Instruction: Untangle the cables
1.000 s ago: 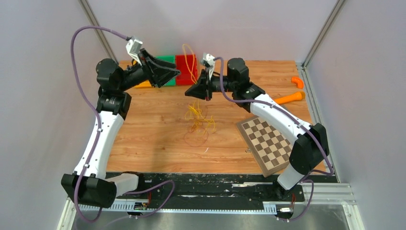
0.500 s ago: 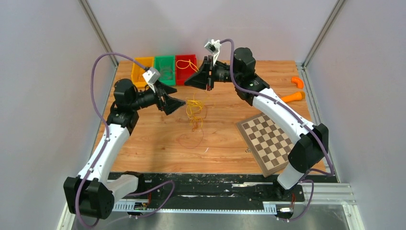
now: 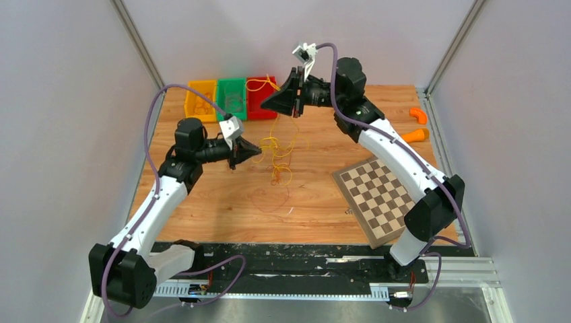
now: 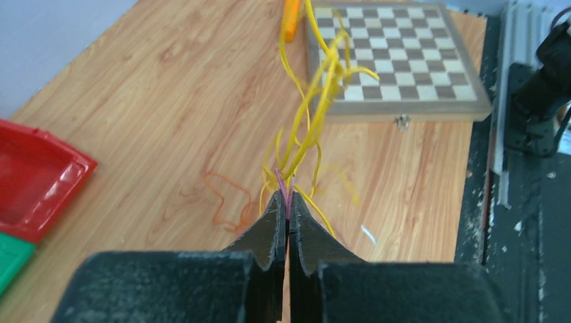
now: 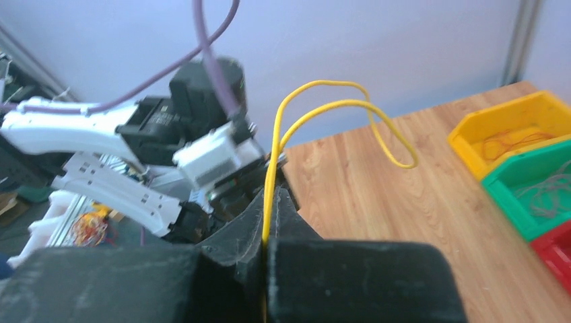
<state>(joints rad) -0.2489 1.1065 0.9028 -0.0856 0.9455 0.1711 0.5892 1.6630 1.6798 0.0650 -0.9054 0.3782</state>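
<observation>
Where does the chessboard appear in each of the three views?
Top external: chessboard right of centre, turned at an angle.
Left wrist: chessboard along the top edge, right of centre.
Right wrist: not in view.
Shared landmark: red bin, seen in all three.

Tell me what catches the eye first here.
A tangle of thin yellow cables hangs over mid-table, strung between the raised right gripper and the lower left gripper, both shut on strands. Behind them stand yellow, green and red bins. A chessboard lies at the near right.
</observation>
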